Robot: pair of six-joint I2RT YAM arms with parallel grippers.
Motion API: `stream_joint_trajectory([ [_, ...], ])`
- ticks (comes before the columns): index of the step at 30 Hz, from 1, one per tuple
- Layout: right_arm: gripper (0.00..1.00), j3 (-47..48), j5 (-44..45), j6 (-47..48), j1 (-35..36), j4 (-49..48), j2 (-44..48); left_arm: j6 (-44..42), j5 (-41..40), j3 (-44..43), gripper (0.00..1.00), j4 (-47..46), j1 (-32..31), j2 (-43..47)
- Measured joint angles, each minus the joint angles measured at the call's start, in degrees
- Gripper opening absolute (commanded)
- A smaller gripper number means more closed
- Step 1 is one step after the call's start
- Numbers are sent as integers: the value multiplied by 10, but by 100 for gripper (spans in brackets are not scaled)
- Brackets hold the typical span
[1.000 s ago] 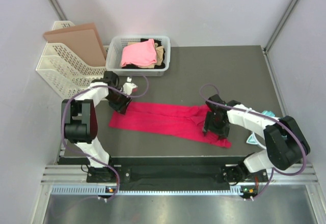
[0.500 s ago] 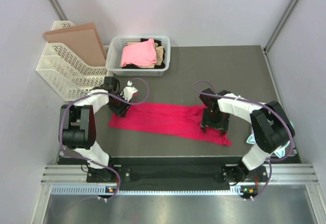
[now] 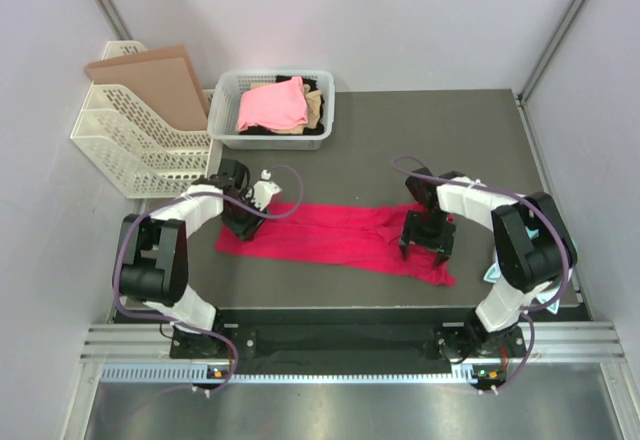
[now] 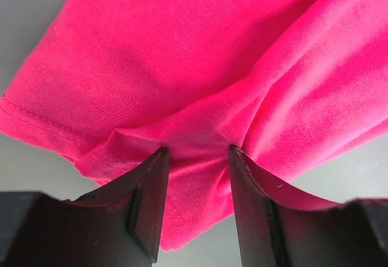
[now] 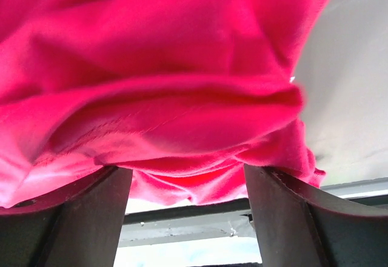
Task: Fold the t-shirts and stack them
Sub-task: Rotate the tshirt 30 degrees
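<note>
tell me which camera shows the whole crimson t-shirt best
Top external: the crimson t-shirt shows end to end, laid out in a long strip across the table. Left wrist shows only a hemmed corner close up; right wrist shows only bunched folds near an edge.

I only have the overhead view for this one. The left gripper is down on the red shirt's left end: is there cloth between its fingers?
Observer: Yes. The left wrist view shows the left gripper part open, its fingers either side of a bunched fold of the red shirt, creases fanning from its fingers.
Operator: And the right gripper?
Observer: Its wrist view shows it open, fingers wide apart either side of the shirt's rumpled edge.
</note>
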State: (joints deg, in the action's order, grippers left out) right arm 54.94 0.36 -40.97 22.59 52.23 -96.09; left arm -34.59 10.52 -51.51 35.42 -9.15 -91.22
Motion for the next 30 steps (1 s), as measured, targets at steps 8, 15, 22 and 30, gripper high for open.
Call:
stream_joint_trajectory([
  [8,71,52,0,40,-82,21,-42,20,-4,3,50,12,-23,7],
  [15,69,169,58,72,-105,63,-121,49,22,-45,50,83,-70,-33],
  [22,67,265,98,91,-112,99,-184,93,37,-96,48,118,-98,-82],
  [30,66,353,116,99,-161,113,-235,139,66,-153,48,127,-120,-123],
])
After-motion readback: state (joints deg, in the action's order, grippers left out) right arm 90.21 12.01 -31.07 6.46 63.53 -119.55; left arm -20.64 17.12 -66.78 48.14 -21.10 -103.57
